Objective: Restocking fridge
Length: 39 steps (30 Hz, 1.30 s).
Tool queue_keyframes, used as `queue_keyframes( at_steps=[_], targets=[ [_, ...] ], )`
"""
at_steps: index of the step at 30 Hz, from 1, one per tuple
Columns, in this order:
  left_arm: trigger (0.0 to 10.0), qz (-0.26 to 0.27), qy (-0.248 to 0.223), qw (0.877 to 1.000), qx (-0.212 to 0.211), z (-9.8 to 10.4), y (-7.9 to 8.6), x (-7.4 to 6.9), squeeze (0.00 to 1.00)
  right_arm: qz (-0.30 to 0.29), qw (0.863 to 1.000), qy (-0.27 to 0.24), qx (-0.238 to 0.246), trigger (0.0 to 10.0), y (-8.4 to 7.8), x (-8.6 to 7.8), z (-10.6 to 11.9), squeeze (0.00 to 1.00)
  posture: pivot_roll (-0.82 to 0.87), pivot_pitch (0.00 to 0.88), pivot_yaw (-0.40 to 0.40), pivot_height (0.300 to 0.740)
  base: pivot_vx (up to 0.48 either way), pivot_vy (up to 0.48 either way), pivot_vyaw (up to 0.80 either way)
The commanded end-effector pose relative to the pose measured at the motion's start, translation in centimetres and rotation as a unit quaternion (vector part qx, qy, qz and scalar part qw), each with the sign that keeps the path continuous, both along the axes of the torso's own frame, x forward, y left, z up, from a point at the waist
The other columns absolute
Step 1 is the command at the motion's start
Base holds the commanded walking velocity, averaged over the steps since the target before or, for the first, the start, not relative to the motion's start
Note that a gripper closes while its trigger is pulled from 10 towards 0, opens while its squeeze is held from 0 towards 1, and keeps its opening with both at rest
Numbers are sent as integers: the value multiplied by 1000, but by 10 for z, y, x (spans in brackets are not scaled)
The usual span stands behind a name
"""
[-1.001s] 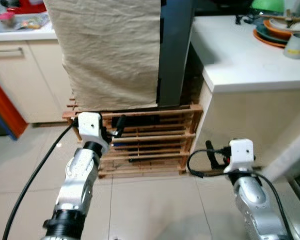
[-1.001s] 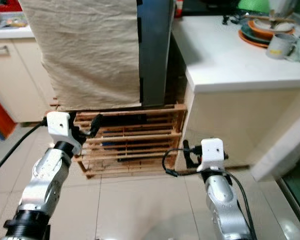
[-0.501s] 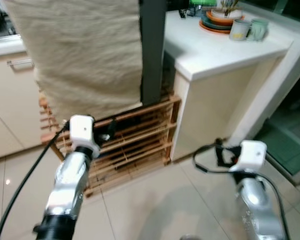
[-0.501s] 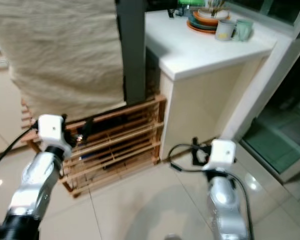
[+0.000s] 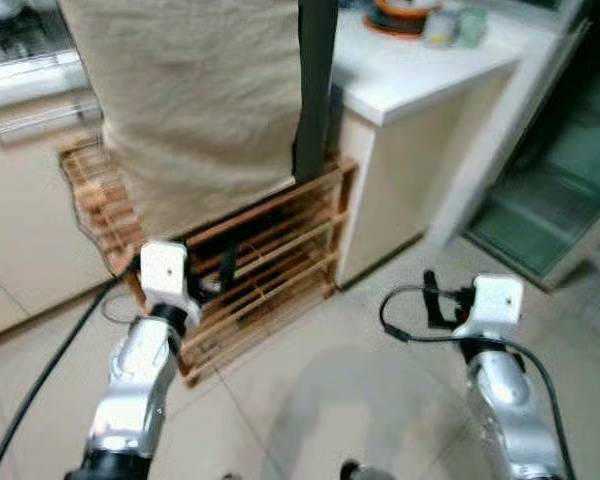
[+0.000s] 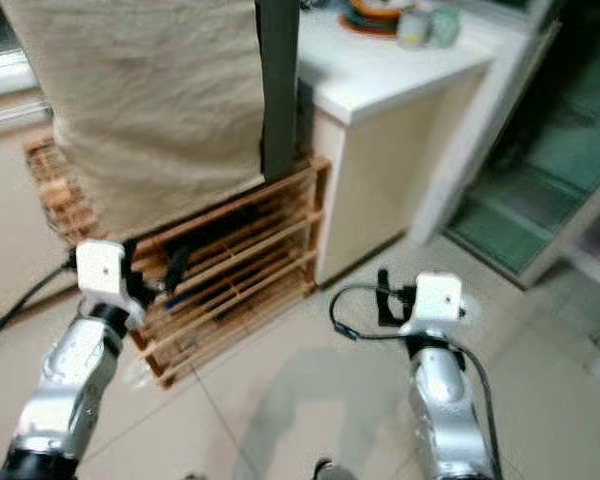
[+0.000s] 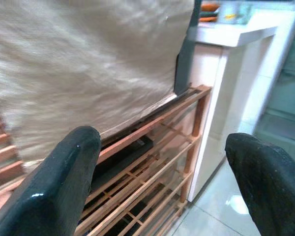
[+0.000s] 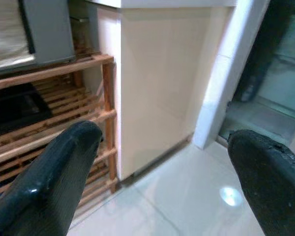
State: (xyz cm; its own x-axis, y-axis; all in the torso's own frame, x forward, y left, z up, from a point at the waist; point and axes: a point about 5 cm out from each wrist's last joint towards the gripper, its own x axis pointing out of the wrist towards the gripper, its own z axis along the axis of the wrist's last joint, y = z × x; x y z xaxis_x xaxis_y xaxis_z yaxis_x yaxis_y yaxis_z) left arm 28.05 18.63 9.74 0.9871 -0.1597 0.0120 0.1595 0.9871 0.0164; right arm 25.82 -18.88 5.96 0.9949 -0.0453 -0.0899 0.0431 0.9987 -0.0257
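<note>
Wooden rack [image 5: 270, 260] stands on the tiled floor [image 5: 310, 390], with a beige cloth [image 5: 195, 95] hanging over the fridge on top of it and something dark, too dim to name, on its slats. Beside it, a white counter [image 5: 420, 75] carries stacked dishes [image 5: 400, 12] and mugs [image 5: 455, 25]. Left gripper [image 7: 162, 182] and right gripper [image 8: 162, 177] hover low, both spread wide and empty. The fridge is grey.

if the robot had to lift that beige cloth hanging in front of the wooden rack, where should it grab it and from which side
Probably at the bottom hem of the beige cloth, coming from the front and below. The cloth hangs loose over the fridge, so its lower edge is free to pinch. The left gripper, fingers wide open, already faces it; the fridge's dark grey side borders the cloth's right edge.
</note>
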Motion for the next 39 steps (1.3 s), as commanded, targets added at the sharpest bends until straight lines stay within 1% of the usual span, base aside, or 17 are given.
queue_keyframes(
  at_steps=[1, 4, 7, 9, 11, 13, 15, 19, 20, 22, 24, 25, 26, 30, 34, 39],
  targets=[
    [10000, -3, 1, 1000, 0, 1, -1, 3, 0, -1, 1000, -5, -7, 10000, -5, 2, 1, 0, -152, 0, 27, 740, 0, 469, 0],
    [10000, 0, 4, 1000, 4, 0, 0, 5, 0, 1, 1000, -8, -9, 10000, -4, 2, 1, 0, -153, 0, 29, 740, 0, 480, 0],
    [10000, 1, -3, 1000, -1, 2, -2, 6, 0, -1, 1000, -17, -11, 10000, -3, 2, 3, 0, -156, 0, 34, 740, 0, 480, -800],
    [10000, 1, -9, 1000, 0, 2, -5, 6, 0, -1, 999, -27, -24, 10000, -1, 1, 4, 0, -156, 0, 37, 740, 0, 480, -800],
    [10000, 10, -18, 999, 26, 0, -5, 1, 0, -5, 999, -32, -28, 10000, 1, 0, 4, 0, -158, 0, 42, 740, 0, 480, -800],
    [10000, 12, -9, 998, 58, -9, -5, -5, 0, -16, 999, -38, -24, 10000, 3, -1, 4, 0, -154, 0, 43, 740, 0, 0, 0],
    [10000, 13, -9, 999, 52, -11, -5, -8, 0, -15, 999, -38, -23, 10000, 4, -1, 4, 0, -154, 0, 43, 740, 0, 0, 0],
    [10000, -4, -17, 999, 51, -9, -5, -15, 0, -10, 999, -39, -23, 10000, 5, 0, 4, 0, -140, 0, 36, 740, 0, 0, 0],
    [10000, -4, -23, 999, 37, -6, -3, -16, 0, -6, 999, -37, -23, 10000, 7, 1, 3, 0, -135, 0, 28, 740, 480, 0, 0],
    [10000, 10, -22, 999, 31, -5, 0, -14, 0, -2, 999, -37, -23, 10000, 9, 2, 3, 0, -131, 0, 23, 740, 480, 0, 0],
    [10000, 33, -15, 999, 9, -5, 4, -10, 0, 5, 999, -36, -24, 10000, 10, 4, 3, 0, -126, 0, 20, 740, 446, 0, 0],
    [10000, 33, -15, 999, 9, -5, 4, -10, 0, 5, 999, -36, -24, 10000, 10, 4, 3, 0, -126, 0, 20, 740, 439, 0, 0],
    [10000, 42, -18, 999, 4, -3, 5, -6, 0, 7, 999, -36, -25, 10000, 11, 6, 2, 0, -127, 0, 21, 740, 428, 0, 0],
    [10000, 48, -27, 998, -2, 3, 5, -2, 0, 10, 999, -40, -26, 10000, 13, 8, 4, 0, -132, 0, 30, 740, 368, 299, 0],
    [10000, 57, -30, 998, -22, 7, 5, 0, 0, 12, 999, -40, -25, 10000, 15, 7, 3, 0, -137, 0, 36, 740, 0, 459, 0],
    [10000, 54, -33, 998, -20, 10, 5, 4, 0, 12, 999, -35, -25, 10000, 16, 5, 1, 0, -142, 0, 40, 740, 0, 480, 0]
  ],
)
